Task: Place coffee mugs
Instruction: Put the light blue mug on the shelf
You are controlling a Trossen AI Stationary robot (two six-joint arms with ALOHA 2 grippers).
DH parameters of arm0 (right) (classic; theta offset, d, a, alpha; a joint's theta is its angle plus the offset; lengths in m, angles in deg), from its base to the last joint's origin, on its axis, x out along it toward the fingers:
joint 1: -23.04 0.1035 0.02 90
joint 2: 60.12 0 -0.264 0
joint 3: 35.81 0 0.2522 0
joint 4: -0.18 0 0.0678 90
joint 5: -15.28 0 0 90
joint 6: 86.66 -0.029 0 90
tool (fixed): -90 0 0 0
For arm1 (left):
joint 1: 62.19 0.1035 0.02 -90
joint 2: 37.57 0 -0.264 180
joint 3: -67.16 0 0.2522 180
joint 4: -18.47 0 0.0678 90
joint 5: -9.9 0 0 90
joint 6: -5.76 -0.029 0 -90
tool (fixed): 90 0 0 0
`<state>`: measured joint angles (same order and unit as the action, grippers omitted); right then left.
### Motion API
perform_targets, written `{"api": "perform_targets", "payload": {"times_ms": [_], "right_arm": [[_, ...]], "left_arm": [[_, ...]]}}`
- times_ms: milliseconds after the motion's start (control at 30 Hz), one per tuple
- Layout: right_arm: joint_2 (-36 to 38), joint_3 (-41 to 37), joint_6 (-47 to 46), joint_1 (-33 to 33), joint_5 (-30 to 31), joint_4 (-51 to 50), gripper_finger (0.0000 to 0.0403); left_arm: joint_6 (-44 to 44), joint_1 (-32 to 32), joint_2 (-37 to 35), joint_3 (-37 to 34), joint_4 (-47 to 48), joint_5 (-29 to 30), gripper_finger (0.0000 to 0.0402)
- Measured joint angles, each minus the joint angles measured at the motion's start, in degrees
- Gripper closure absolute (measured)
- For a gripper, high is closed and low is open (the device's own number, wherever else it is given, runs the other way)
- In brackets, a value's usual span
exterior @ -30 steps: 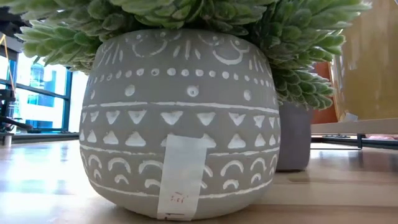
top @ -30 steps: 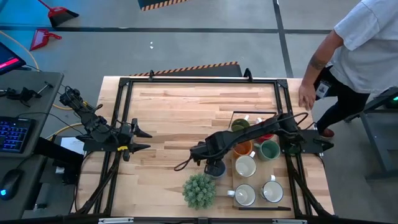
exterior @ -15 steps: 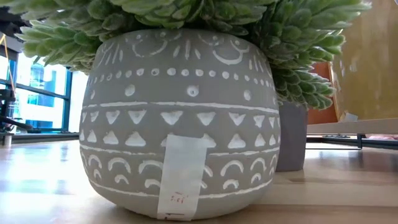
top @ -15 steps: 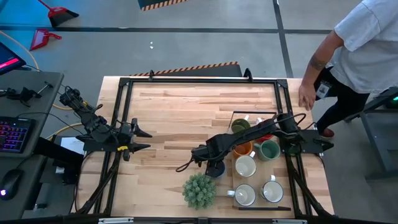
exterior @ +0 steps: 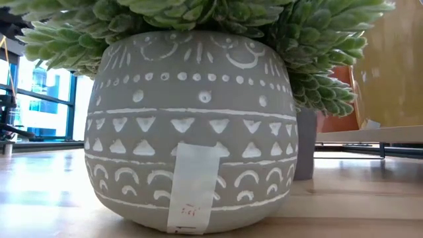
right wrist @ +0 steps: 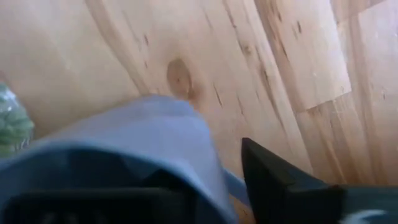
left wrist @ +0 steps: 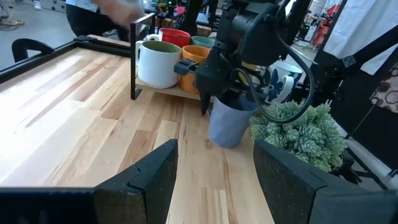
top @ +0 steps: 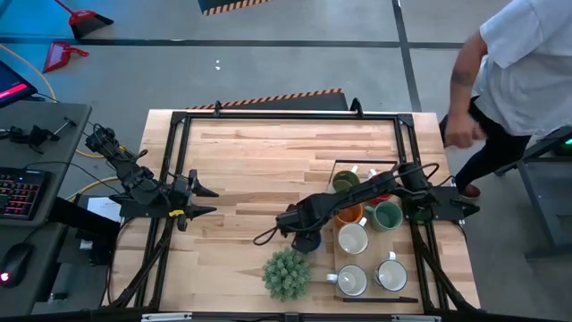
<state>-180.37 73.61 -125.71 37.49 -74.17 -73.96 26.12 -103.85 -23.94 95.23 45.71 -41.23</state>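
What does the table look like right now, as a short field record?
right gripper: on the rim of the blue-grey ceramic mug, one finger inside it
blue-grey mug: on the wooden table, beside the spiky green plant
left gripper: open, waiting at the table's left edge
tray: orange, olive green, green, red and three white mugs

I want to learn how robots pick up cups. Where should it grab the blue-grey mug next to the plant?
Probably by the rim, coming straight down from above. The blue-grey mug stands upright on the table with its mouth open to the top, and the plant crowds one side. One claw finger can go inside and one outside the wall. The right claw is already there.
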Motion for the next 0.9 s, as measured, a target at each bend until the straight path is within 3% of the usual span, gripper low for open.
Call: {"api": "perform_targets", "payload": {"times_ms": [100,167,367,567,833,900], "right_arm": [[0.0,0.0,-1.86,-0.37,0.43,0.13,0.037],[0.0,0.31,-2.96,-0.53,2.1,0.36,0.0391],[-0.11,6.46,-2.56,-0.54,9.45,-2.01,0.0399],[-0.09,16.95,-3.43,0.37,16.38,-11.92,0.0401],[0.0,34.35,-13.69,6.42,25.34,-30.39,0.0402],[1.3,36.16,-15.15,8.19,27.16,-29.41,0.0402]], "left_arm": [[0.0,-0.02,0.02,0.0,0.01,0.0,0.0204],[0.0,0.01,0.0,0.0,0.05,0.0,0.0204],[0.04,0.0,0.0,0.0,0.0,-0.02,0.0204],[0.07,0.01,0.02,0.0,0.03,-0.02,0.0204],[-2.01,-0.02,0.0,0.0,0.33,-0.04,0.0204],[-2.48,-0.01,0.02,0.0,0.37,-0.06,0.0204]]}}
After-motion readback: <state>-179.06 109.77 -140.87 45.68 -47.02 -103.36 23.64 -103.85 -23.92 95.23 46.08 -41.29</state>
